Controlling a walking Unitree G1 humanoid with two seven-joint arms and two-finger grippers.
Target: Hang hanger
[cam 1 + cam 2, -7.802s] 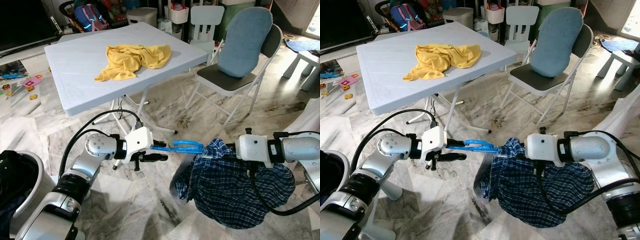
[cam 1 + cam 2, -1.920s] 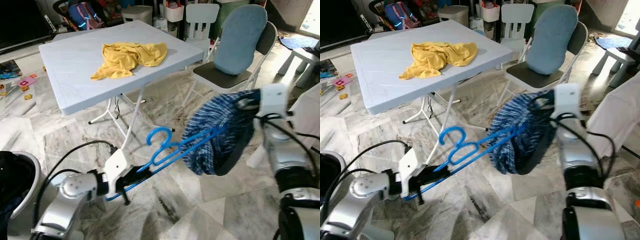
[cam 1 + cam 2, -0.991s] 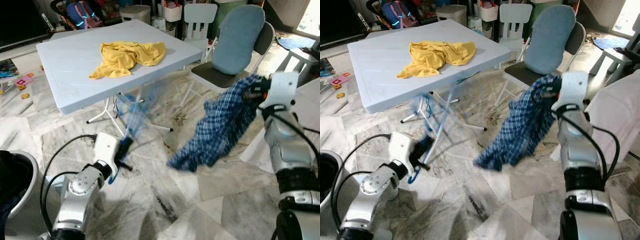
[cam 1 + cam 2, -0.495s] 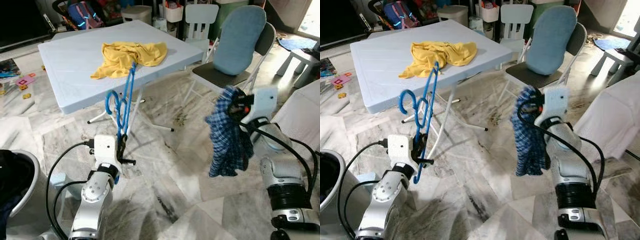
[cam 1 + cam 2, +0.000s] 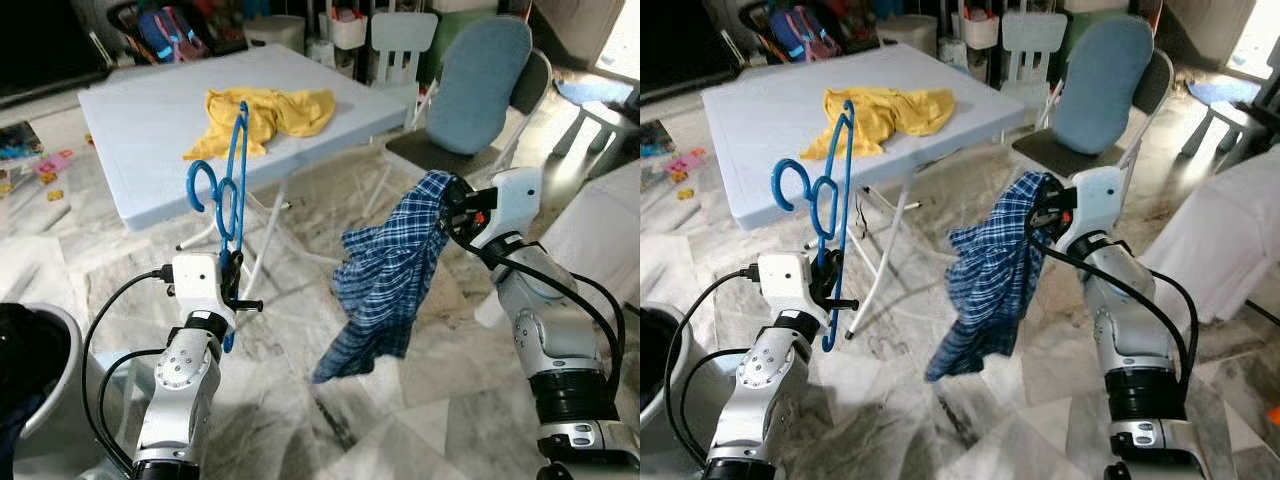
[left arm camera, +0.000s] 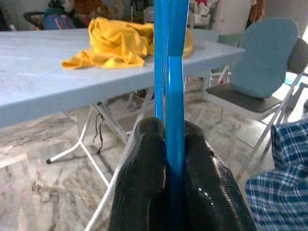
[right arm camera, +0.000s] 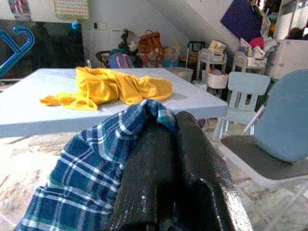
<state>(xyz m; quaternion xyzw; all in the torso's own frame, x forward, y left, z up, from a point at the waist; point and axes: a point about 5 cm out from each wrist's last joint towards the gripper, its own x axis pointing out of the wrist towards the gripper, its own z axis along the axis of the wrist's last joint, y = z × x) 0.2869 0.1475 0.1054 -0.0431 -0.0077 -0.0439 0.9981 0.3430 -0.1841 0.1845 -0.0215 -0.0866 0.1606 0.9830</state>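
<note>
Legible text, labels, brands, numbers, signs: none; the wall poster's print is too small and blurred to read.

1. Both arms are silver metal, built of rounded segments with darker bands at the joints.
2. Each wrist carries a boxy white housing.
3. Black cables loop along both forearms.
4. The left end effector [image 6: 166, 144] and right end effector [image 7: 168, 139] have long, glossy black fingers.
</note>
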